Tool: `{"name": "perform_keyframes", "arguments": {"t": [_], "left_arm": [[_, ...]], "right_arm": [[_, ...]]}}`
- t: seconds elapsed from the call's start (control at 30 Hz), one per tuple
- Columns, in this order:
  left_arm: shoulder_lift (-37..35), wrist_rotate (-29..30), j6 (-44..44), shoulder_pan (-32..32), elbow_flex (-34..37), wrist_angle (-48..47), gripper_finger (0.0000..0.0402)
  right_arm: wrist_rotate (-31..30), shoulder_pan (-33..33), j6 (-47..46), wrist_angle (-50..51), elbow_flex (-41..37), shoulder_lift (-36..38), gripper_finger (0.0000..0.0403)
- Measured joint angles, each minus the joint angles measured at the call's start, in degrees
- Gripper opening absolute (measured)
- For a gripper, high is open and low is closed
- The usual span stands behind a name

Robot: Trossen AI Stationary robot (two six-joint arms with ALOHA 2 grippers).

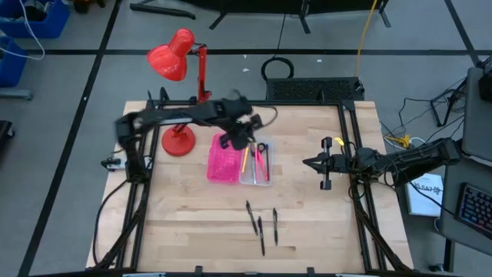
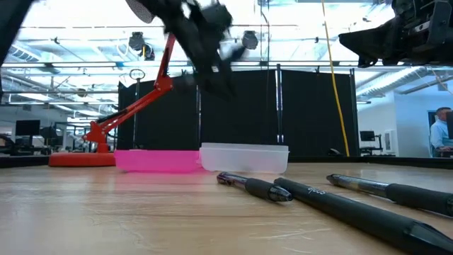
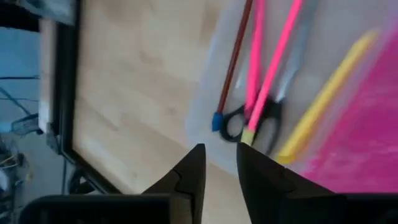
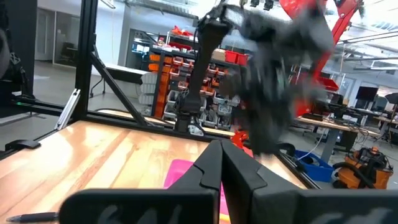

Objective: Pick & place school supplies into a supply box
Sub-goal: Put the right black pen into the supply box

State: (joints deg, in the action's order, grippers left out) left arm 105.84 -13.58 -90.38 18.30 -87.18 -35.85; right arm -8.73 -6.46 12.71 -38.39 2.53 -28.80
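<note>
The clear supply box (image 1: pixel 256 168) (image 2: pixel 244 157) lies mid-table, right of a pink perforated tray (image 1: pixel 223 161). In the left wrist view it holds the black-handled scissors (image 3: pixel 249 121), two pink pens (image 3: pixel 273 62), a yellow pencil (image 3: pixel 323 102) and a dark red pencil (image 3: pixel 235 62). Three black pens (image 1: pixel 261 227) (image 2: pixel 340 202) lie flat on the table nearer the near edge. My left gripper (image 1: pixel 244 142) (image 3: pixel 221 158) hovers above the box's far end, slightly open and holding nothing. My right gripper (image 1: pixel 307 163) (image 4: pixel 222 152) waits shut near the right edge, raised off the table.
A red desk lamp (image 1: pixel 181 100) (image 2: pixel 106 134) stands on its round base at the far left, just left of the pink tray (image 2: pixel 156 160). Black frame rails run along the table's left and right sides. Bare wood (image 1: pixel 192 223) lies left of the three loose pens.
</note>
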Motion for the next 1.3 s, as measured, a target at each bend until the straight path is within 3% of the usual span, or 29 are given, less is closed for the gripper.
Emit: {"name": "perform_keyframes", "arguments": {"t": [0.13, 0.2, 0.3, 0.4, 0.5, 0.63, 0.77, 0.93, 1.17, 1.3], "left_arm": [[-13.9, -1.5, 7.9, -1.4, 1.8, -5.7, 0.0048], [-21.6, -2.3, 14.5, -2.1, 5.4, -6.0, 0.0016], [-33.8, -7.3, 26.3, -2.2, 13.9, -4.4, 0.0007], [-46.1, -13.7, 41.6, -2.2, 25.5, 3.3, 0.0004], [-56.1, -17.8, 56.7, -2.6, 39.4, 17.7, 0.0005], [-65.5, -13.3, 75.7, -4.9, 57.4, 38.7, 0.0003], [-71.9, -2.5, 79.0, -7.0, 70.1, 46.4, 0.0005], [-75.9, 1.4, 81.7, -8.0, 80.1, 52.6, 0.0004], [-79.0, 3.4, 81.6, -9.8, 85.4, 56.9, 0.0003], [-84.4, 3.3, 80.4, -11.8, 84.2, 52.4, 0.0002]], "right_arm": [[0.0, 0.0, 0.0, -0.5, 0.0, 0.0, 0.0000], [0.0, 0.0, 0.0, -0.6, 0.0, -0.1, 0.0000], [0.0, 0.0, 0.0, -0.8, 0.0, -0.1, 0.0000], [0.0, 0.0, 0.0, -0.8, 0.0, -0.1, 0.0000], [0.0, 0.0, 0.0, -0.4, 0.0, -0.1, 0.0000], [0.0, 0.0, -1.6, -0.4, 0.0, -0.4, 0.0000], [-0.1, 0.0, -2.0, -1.0, 0.0, -0.5, 0.0000], [-0.1, 0.0, -1.5, -1.7, 0.0, -0.5, 0.0000], [-0.5, 0.0, -3.5, -1.7, 0.0, -0.5, 0.0000], [-0.4, 0.0, -7.4, -2.2, 0.0, -0.5, 0.0000]]}}
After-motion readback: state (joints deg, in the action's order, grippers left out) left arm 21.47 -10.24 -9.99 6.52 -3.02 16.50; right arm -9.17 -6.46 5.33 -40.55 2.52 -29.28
